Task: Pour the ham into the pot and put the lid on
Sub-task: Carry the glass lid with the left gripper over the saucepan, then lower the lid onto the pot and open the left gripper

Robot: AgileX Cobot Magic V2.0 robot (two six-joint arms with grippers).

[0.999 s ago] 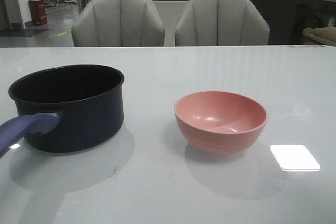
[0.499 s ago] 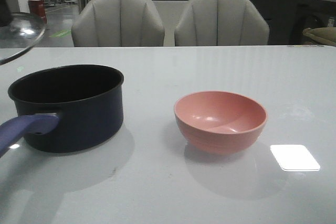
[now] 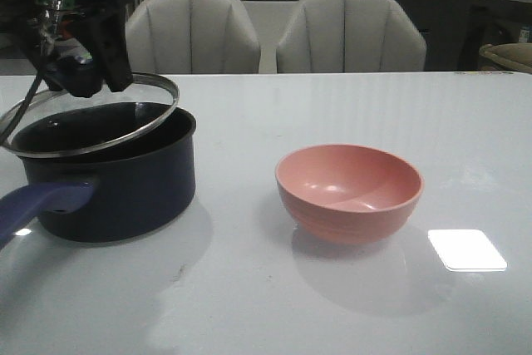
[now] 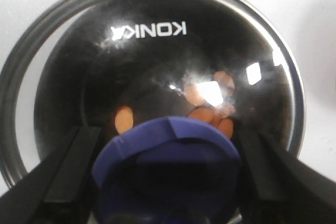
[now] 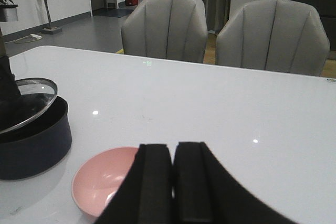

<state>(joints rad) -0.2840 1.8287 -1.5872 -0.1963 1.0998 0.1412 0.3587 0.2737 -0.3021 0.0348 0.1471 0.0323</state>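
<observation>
Lid [image 3: 91,122] now tilted over pot [image 3: 116,180] rim

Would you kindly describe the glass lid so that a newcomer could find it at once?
Start at the white table and find the dark navy saucepan with the purple-blue handle, on the left in the front view. Tilted just over its rim, held by the left gripper, is the round glass lid with a metal rim. It alone is see-through; the salmon-pink bowl is opaque.

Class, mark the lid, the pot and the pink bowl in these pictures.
lid [image 3: 125,126], front view, glass near its metal rim.
pot [image 3: 141,193], front view, dark outer wall.
pink bowl [image 3: 349,205], front view, outer wall.
</observation>
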